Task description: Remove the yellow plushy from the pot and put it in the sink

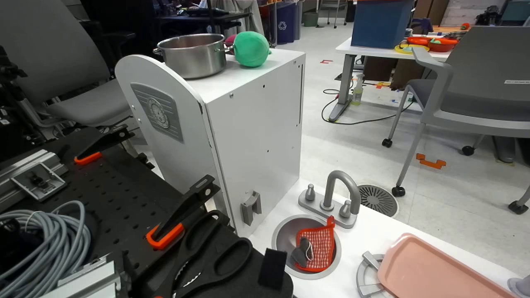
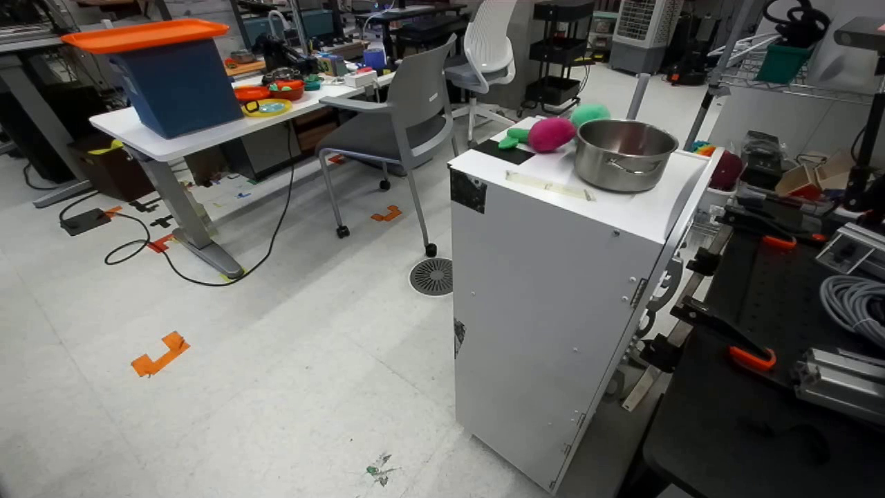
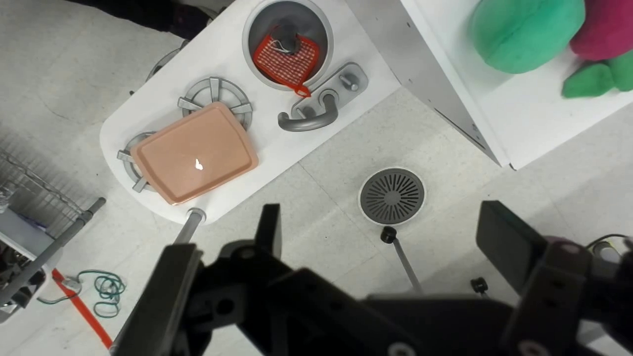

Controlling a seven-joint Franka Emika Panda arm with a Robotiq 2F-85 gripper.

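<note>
Atop the raised white bench [image 1: 256, 124]: pot [image 2: 620, 159] stood, its floor hidden | yellow plushy: not visible, presence inside unconfirmed | fingers [image 3: 504, 242]: wide apart, holding nothing | hazards judged: blind descent could strike pot rim; red cloth [image 1: 324, 253] crowding sink [image 1: 285, 236] could tip plushy out

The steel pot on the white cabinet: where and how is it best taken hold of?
I would pinch the pot by its rim, coming from above, with one of the open fingers inside and one outside. It stands upright, open at the top, and its wall looks thin and straight. The side away from the green ball and magenta toy looks freer.
</note>
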